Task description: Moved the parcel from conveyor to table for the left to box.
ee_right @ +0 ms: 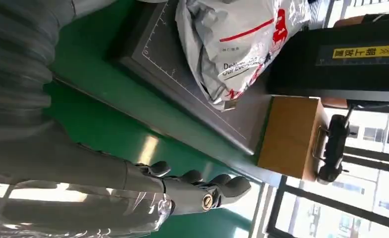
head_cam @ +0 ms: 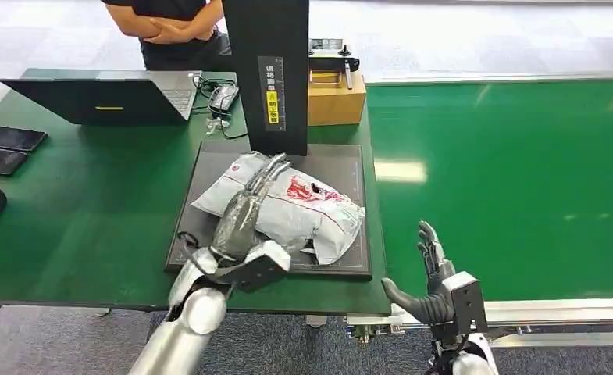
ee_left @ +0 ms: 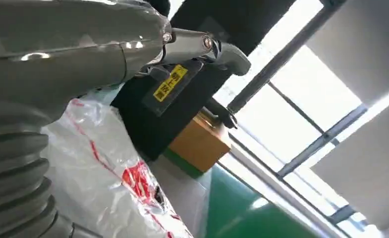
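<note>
The white parcel (head_cam: 291,205) lies on the dark mat (head_cam: 342,160) on the green table (head_cam: 92,211). The left hand (head_cam: 250,205) rests flat on it, fingers extended. The right hand (head_cam: 432,277) hovers beside the conveyor (head_cam: 514,180), fingers spread, holding nothing.

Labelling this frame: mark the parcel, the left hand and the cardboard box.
parcel (head_cam: 311,207): head view, on its white middle, right of the red print.
left hand (head_cam: 244,215): head view, on the back of the hand, lying on the parcel.
cardboard box (head_cam: 336,100): head view, on its brown front face.
</note>
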{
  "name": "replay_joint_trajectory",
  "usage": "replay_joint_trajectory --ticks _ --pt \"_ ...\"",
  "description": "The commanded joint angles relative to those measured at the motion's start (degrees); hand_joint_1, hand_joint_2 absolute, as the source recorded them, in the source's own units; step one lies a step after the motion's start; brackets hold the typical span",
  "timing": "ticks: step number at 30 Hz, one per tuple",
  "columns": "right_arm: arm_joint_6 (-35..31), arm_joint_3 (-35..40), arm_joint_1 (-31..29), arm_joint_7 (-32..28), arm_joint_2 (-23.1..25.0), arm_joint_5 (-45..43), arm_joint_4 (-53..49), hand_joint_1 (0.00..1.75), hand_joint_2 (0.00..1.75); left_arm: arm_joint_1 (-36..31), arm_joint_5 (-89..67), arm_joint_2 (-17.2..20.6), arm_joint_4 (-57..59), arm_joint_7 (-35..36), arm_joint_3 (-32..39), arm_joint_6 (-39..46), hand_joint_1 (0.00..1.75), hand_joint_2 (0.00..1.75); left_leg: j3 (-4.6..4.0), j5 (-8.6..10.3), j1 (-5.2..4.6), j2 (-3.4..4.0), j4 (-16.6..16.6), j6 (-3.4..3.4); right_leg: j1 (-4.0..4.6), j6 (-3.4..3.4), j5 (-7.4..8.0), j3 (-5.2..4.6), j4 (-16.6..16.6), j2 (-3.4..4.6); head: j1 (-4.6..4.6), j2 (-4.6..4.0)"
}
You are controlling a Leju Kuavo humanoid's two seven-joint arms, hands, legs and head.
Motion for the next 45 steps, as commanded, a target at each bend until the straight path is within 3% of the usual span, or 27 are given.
replay_joint_trajectory --ticks 1,4,6,14,27,36,37,38,39,45 --pt "-0.20 -0.90 -1.21 0.91 0.85 0.38 2.99 0.00 1.75 -20.86 -10.40 -5.83 29.15 4.22 -13.85 3.83 0.00 1.75 -0.04 0.11 0.05 -0.47 0.02 -0.15 0.01 0.12 0.00 0.11 -0.03 -0.40 -0.02 0.00" --pt "-1.92 -0.71 -0.62 0.99 0.82 2.55 2.52 0.00 1.75 -23.29 -10.45 -6.14 31.53 5.84 -18.37 2.73 0.00 1.75 0.03 0.05 0.02 -0.28 0.00 -0.14 -0.01 0.10 -0.01 0.13 -0.05 -0.23 0.00 0.00" --pt "-1.97 -0.84 -0.03 0.93 1.08 2.65 1.76 0.00 1.75 -26.01 -9.28 -6.14 33.42 10.88 -24.55 -1.10 0.00 1.75 0.05 0.04 0.00 -0.28 -0.01 -0.15 -0.04 0.11 -0.02 0.14 -0.04 -0.22 -0.02 0.00" --pt "-3.45 -2.65 0.14 0.65 1.87 3.71 1.75 0.00 1.75 -31.00 3.34 -6.14 36.73 19.03 -32.19 -12.79 0.00 1.75 0.08 0.02 0.00 -0.07 -0.02 -0.16 -0.03 0.08 0.02 0.08 -0.04 -0.02 -0.02 0.00" --pt "-3.79 -3.32 0.41 0.70 2.45 4.07 0.66 0.00 1.75 -32.91 7.15 -6.14 44.45 30.62 -33.54 -18.64 0.00 1.75 0.08 -0.01 -0.01 0.06 -0.02 -0.10 -0.02 0.07 0.02 0.05 -0.01 0.09 0.00 0.00" --pt "-4.32 -3.39 0.79 1.00 2.58 3.91 -0.09 0.00 1.75 -32.43 6.11 -6.14 46.50 36.55 -33.91 -17.39 0.03 1.75 0.06 0.00 -0.02 0.07 -0.02 -0.13 -0.04 0.07 0.03 0.03 0.00 0.11 0.00 0.00" --pt "-4.34 -3.36 0.75 1.05 2.61 3.87 -0.13 0.00 1.75 -32.44 6.06 -6.14 46.90 36.68 -33.68 -17.26 0.14 1.75 0.11 0.01 -0.01 0.09 -0.06 -0.17 -0.05 0.09 0.04 0.07 -0.03 0.14 -0.02 0.00" --pt "-4.34 -3.36 0.75 1.05 2.61 3.87 -0.13 0.00 1.75 -32.44 6.06 -6.14 46.90 36.68 -33.68 -17.26 1.38 1.75 0.10 0.01 -0.02 0.06 -0.05 -0.15 -0.05 0.08 0.02 0.06 -0.01 0.10 0.00 0.00" --pt "-4.37 -3.32 0.63 1.22 2.66 3.72 -0.15 0.00 1.75 -32.48 5.76 -6.14 47.60 37.37 -33.26 -16.61 1.75 1.75 0.07 0.00 -0.01 0.07 -0.03 -0.15 -0.04 0.08 0.03 0.04 0.00 0.11 -0.02 0.00" --pt "-4.32 -2.90 0.38 1.57 2.34 3.39 0.41 0.00 1.75 -32.23 4.50 -5.99 48.45 37.66 -31.65 -14.29 1.75 1.75 0.12 0.00 -0.02 0.10 -0.06 -0.17 -0.05 0.09 0.03 0.07 -0.03 0.15 -0.02 0.00"
